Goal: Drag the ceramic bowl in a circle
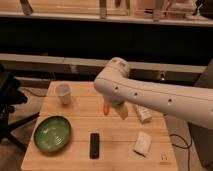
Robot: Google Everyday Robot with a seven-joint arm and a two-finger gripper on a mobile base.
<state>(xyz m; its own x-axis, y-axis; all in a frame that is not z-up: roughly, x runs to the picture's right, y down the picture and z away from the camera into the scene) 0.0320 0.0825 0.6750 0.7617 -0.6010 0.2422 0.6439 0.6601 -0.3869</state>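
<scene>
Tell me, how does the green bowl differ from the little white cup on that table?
The ceramic bowl is green, wide and shallow; the white cup is small, narrow and taller for its width. The bowl sits at the near left of the table; the cup stands farther back. Both are round, upright and untouched: the claw hangs over the table's middle, away from both.

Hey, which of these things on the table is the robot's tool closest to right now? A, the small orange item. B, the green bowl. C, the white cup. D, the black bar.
A: the tool hangs over the middle of the table, just beside the small orange item, well away from the ceramic bowl, the white cup and the black bar.
</scene>
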